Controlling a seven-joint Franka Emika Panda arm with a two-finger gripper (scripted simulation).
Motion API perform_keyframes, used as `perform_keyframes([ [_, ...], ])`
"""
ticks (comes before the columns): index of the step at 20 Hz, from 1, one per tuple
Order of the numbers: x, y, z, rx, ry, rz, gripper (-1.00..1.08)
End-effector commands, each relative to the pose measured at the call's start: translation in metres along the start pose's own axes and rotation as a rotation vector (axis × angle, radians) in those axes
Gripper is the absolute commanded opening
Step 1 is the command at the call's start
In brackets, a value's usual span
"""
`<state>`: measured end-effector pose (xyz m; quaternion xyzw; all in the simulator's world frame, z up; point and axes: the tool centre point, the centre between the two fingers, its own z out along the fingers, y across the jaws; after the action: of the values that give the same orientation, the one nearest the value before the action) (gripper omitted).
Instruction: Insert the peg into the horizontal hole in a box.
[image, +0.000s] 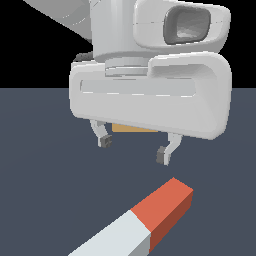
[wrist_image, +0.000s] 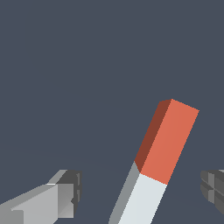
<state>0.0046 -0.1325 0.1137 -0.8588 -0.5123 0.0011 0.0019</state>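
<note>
The peg (image: 145, 215) lies flat on the dark floor, its red-orange half pointing away and its pale grey-white half running off the exterior view's lower edge. It also shows in the wrist view (wrist_image: 159, 153). My gripper (image: 134, 148) hangs open and empty above and beyond the peg's red end, its fingers (image: 164, 152) apart and clear of the peg. In the wrist view the gripper (wrist_image: 140, 192) has a finger on each side of the peg. Only a thin tan strip of the box (image: 131, 128) shows behind the hand. The hole is hidden.
The large white hand and wrist (image: 150, 95) fill the upper exterior view and hide most of what lies behind. The dark grey floor (image: 45, 170) spreads around the peg.
</note>
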Motion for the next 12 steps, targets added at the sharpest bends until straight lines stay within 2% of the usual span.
perform_keyframes([
  [1,-0.022,0.008,0.012,-0.002,-0.001,0.107,1.0],
  [7,-0.062,0.014,0.033,-0.004,-0.001,0.296,1.0],
  [12,-0.081,0.014,0.042,-0.005,0.0,0.384,1.0],
])
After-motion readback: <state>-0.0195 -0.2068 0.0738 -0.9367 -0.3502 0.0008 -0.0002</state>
